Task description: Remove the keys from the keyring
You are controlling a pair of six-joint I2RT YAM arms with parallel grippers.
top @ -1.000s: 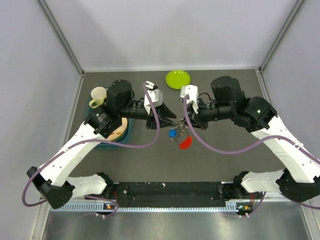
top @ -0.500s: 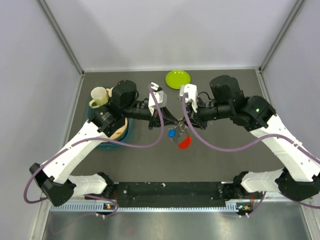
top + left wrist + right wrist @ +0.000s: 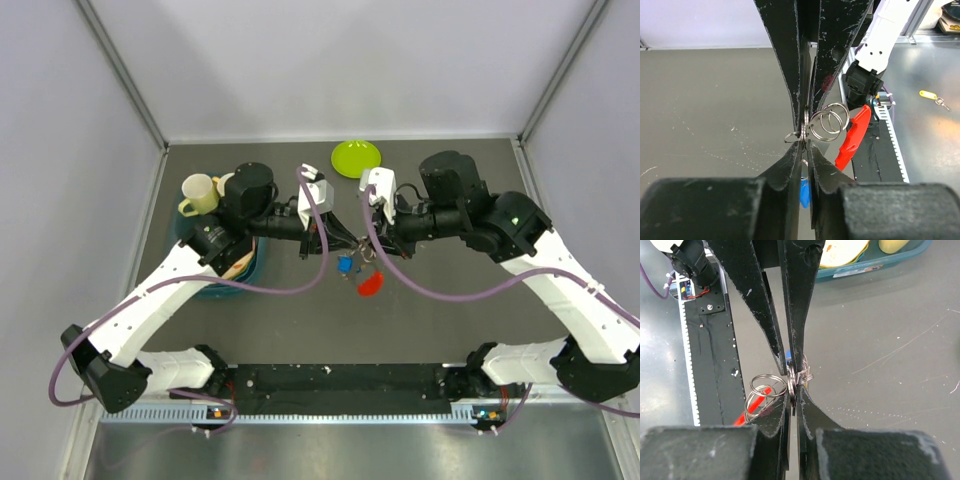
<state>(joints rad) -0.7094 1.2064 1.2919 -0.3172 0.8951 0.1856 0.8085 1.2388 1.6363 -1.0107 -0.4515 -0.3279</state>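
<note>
Nearest us, in front of the arm bases, the tabletop point(image 3: 450, 320) lies bare: that is our open room.

Next out, mid-table, the red key point(image 3: 371, 284) and the blue key point(image 3: 345, 266) dangle below the meeting point. Neither touches the surface.

Just beyond them sits the keyring point(image 3: 827, 124), a small cluster of linked wire loops. The left jaws are clenched on one loop edge-on. The right jaws, coming from the opposite side, are clamped on the same bundle of wire, tip to tip with the left. Both keys are on the ring; a yellow-tagged one already lies apart on the metal surface.

We judge the step to be a two-sided pinch, ready to work a key round the split. To do it well:
- Hold one side rigid.
- Move the other only slightly, along the loop's plane.
- Avoid twisting, since the thin wire could slip from the tips.

Farther out, the teal bin point(image 3: 208, 290) with a cup point(image 3: 197, 193) sits close by the left forearm, so swing is limited there. The lime dish point(image 3: 356, 158) lies at the far edge, behind both wrists. Room is better toward the near side than toward the far side.
</note>
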